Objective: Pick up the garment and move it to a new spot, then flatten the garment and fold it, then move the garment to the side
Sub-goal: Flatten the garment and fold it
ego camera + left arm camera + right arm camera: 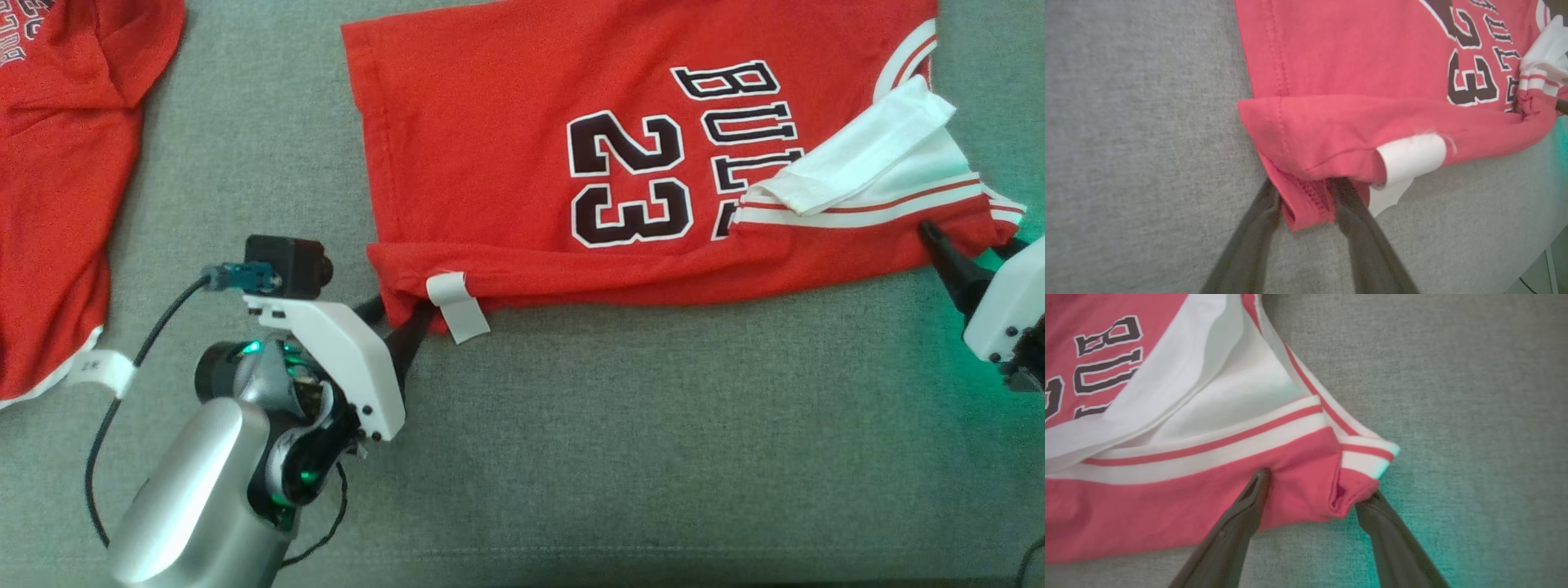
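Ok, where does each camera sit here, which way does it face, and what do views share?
Head view: on the head, looking down at the red jersey on the grey surface; left gripper lower left, right gripper at the right edge.
Left wrist view: on the left wrist, looking along its fingers at the jersey's hem corner and white label.
Right wrist view: on the right wrist, looking along its fingers at the striped corner.
Shared: all three show the jersey's black lettering.
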`<state>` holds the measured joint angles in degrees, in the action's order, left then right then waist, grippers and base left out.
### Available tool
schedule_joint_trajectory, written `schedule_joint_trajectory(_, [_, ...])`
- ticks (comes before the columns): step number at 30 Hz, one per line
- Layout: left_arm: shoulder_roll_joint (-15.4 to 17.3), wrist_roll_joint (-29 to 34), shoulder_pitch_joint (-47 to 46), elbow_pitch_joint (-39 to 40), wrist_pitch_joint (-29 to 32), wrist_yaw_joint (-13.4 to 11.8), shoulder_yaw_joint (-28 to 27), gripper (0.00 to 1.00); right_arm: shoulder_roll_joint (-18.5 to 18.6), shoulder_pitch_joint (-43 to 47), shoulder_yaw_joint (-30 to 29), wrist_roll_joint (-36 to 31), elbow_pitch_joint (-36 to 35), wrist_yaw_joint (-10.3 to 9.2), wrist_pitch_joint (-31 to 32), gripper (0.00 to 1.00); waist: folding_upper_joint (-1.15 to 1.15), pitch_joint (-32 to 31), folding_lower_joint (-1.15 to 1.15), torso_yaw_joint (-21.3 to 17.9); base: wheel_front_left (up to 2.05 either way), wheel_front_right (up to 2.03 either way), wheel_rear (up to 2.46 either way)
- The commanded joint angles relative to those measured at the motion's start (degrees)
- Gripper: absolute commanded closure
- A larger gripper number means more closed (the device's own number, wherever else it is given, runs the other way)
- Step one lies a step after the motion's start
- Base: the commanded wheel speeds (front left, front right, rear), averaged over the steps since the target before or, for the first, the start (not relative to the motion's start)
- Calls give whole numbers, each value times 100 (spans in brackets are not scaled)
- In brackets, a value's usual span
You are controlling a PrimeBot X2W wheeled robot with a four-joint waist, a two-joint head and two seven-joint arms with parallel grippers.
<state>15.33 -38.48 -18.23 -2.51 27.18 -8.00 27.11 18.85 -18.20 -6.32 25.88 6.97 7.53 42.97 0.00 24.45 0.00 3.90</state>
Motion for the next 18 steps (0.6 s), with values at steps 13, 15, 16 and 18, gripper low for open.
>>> schedule_joint_trajectory(13, [149,-691,-53,111,275,200,-461,100,347,10,-313,910,-371,-4,677,100,0,-384,0,-9,0,0,0])
schedule_joint_trajectory(15, [267,-914,1,401,472,232,-583,100,492,52,-520,1029,-528,-4,954,100,0,-448,0,2,0,0,0])
schedule_joint_trajectory(16, [323,-1028,41,559,578,242,-637,100,549,75,-634,1076,-616,-4,1092,100,0,-476,0,9,0,0,0])
schedule_joint_trajectory(18, [416,-1261,153,884,803,240,-718,100,666,164,-814,1157,-822,-4,1398,100,0,-531,0,19,0,0,0])
